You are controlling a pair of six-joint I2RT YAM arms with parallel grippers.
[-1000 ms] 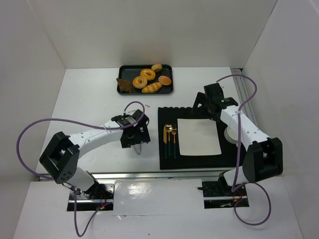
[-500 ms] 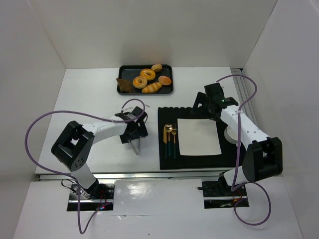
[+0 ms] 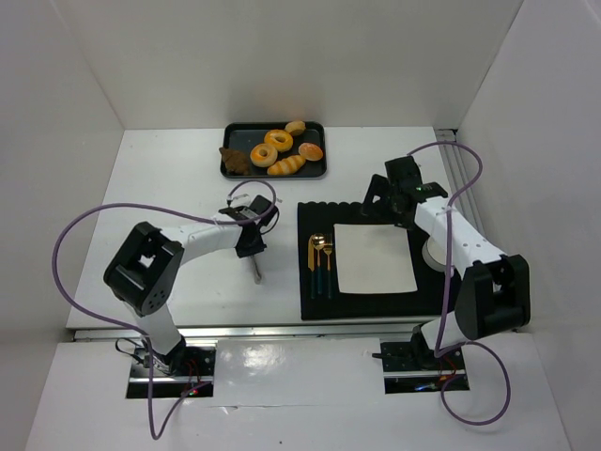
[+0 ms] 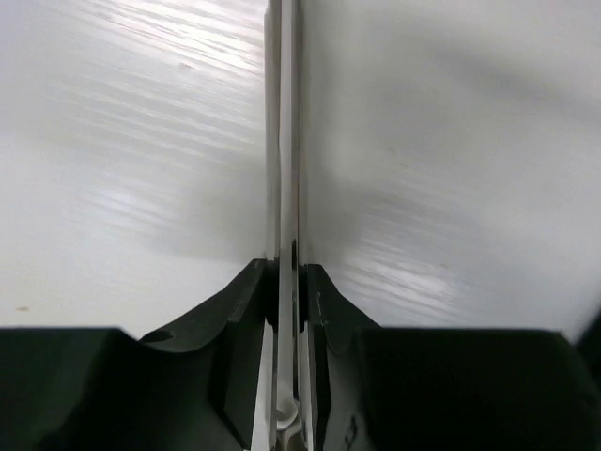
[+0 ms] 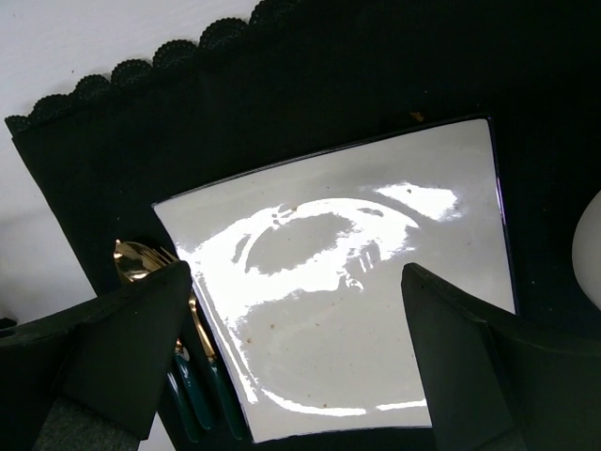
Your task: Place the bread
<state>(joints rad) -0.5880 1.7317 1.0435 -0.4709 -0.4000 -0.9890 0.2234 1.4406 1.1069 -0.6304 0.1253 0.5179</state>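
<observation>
The bread (image 3: pixel 235 160), a small dark brown lumpy pastry, lies at the left end of the black tray (image 3: pixel 321 126) at the back of the table. My left gripper (image 3: pixel 252 246) (image 4: pixel 289 272) hovers over the white table in front of the tray. It is shut on metal tongs (image 3: pixel 255 268) (image 4: pixel 282 141), whose two blades are pressed together and point toward the near edge. My right gripper (image 3: pixel 378 205) (image 5: pixel 296 272) is open and empty above the far edge of the white square plate (image 3: pixel 374 256) (image 5: pixel 376 310).
The tray also holds ring doughnuts (image 3: pixel 264 155), a long twisted roll (image 3: pixel 286 166) and other golden buns. The plate rests on a black placemat (image 3: pixel 315 218) (image 5: pixel 282 85) beside gold cutlery with green handles (image 3: pixel 321 263) (image 5: pixel 141 258). A white dish (image 3: pixel 434 254) stands at the mat's right edge.
My left gripper has closed, squeezing the spread tongs flat, and the wrist has pulled back toward the tray. The right arm has not moved.
</observation>
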